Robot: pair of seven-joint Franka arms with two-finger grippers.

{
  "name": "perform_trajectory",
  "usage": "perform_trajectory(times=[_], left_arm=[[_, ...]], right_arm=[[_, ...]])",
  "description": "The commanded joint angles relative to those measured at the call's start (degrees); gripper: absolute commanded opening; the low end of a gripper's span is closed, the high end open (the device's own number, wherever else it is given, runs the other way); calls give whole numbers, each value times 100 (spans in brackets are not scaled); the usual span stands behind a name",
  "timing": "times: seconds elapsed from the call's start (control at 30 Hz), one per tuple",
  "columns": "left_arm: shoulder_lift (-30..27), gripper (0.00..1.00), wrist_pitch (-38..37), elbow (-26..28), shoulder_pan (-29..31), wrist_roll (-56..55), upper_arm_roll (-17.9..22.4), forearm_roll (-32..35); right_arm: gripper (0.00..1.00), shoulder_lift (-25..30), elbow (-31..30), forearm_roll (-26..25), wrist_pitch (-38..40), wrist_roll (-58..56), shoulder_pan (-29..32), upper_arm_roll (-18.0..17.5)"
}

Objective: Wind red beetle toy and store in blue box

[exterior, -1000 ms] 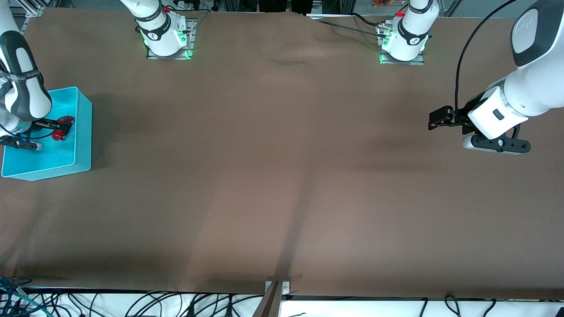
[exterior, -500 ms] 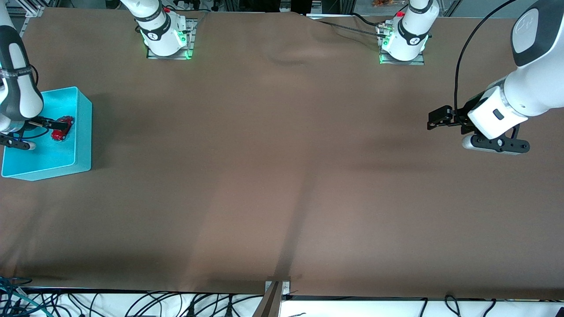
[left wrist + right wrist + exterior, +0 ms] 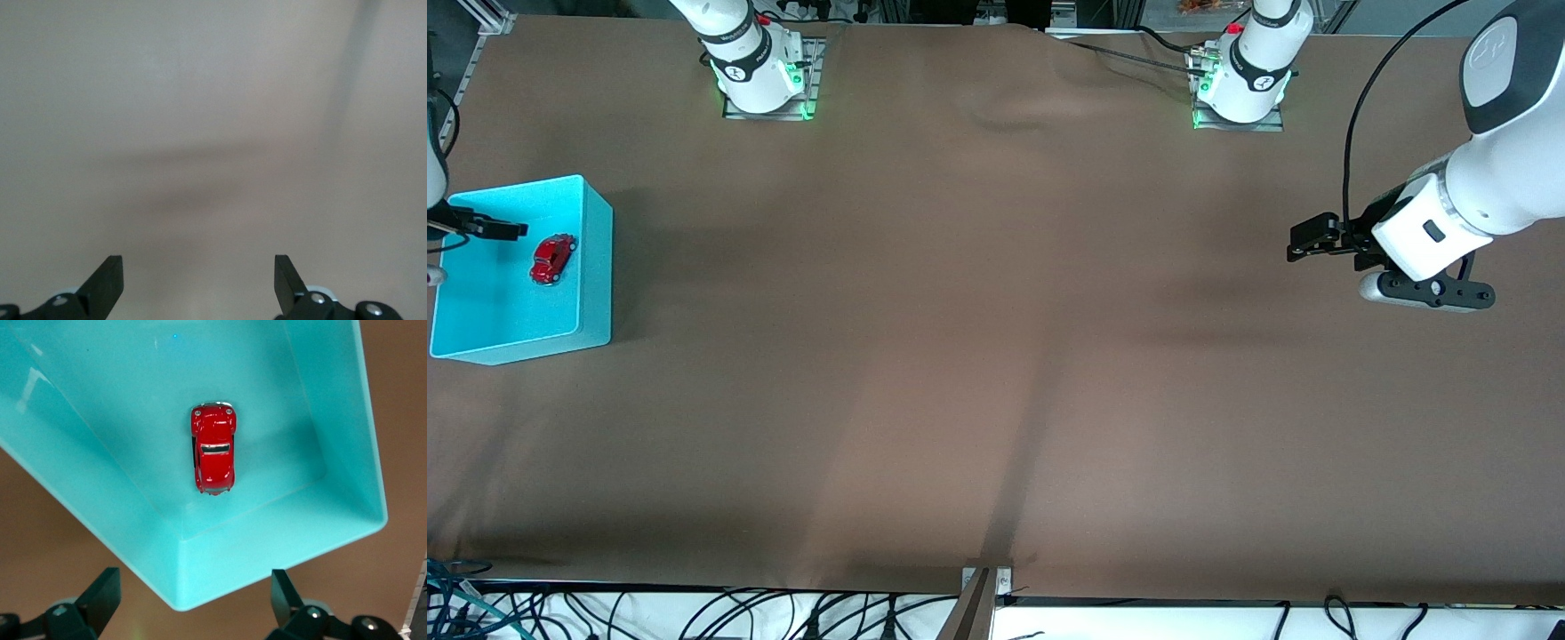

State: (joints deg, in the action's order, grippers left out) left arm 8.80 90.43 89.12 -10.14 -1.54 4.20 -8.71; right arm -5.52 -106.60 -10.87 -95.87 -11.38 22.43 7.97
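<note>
Storing step looks done: red beetle toy sitting in blue box, right pincer spread above it, left pincer spread, waiting over bare desk. Next, probably just clearing off.

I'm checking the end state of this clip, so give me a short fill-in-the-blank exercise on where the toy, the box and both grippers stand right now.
1. The red beetle toy lies inside the ____ box.
2. The right gripper, over the box, has its fingers ____ and holds nothing.
3. The left gripper waits open over bare table at the ____ arm's end.
4. The toy rests ____ on its wheels, roof up.

Missing words: blue; open; left; upright
</note>
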Motion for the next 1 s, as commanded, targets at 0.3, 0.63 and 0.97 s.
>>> perform_trajectory(times=[0.3, 0.63, 0.97], left_arm=[[52, 100, -34, -132, 21, 40, 10, -104], [52, 100, -34, -132, 21, 31, 10, -104], [43, 100, -34, -141, 12, 31, 10, -104]], right_arm=[[100, 965, -63, 93, 384, 5, 95, -401], [100, 1220, 113, 93, 613, 31, 95, -560], [100, 1211, 561, 76, 807, 57, 78, -568]])
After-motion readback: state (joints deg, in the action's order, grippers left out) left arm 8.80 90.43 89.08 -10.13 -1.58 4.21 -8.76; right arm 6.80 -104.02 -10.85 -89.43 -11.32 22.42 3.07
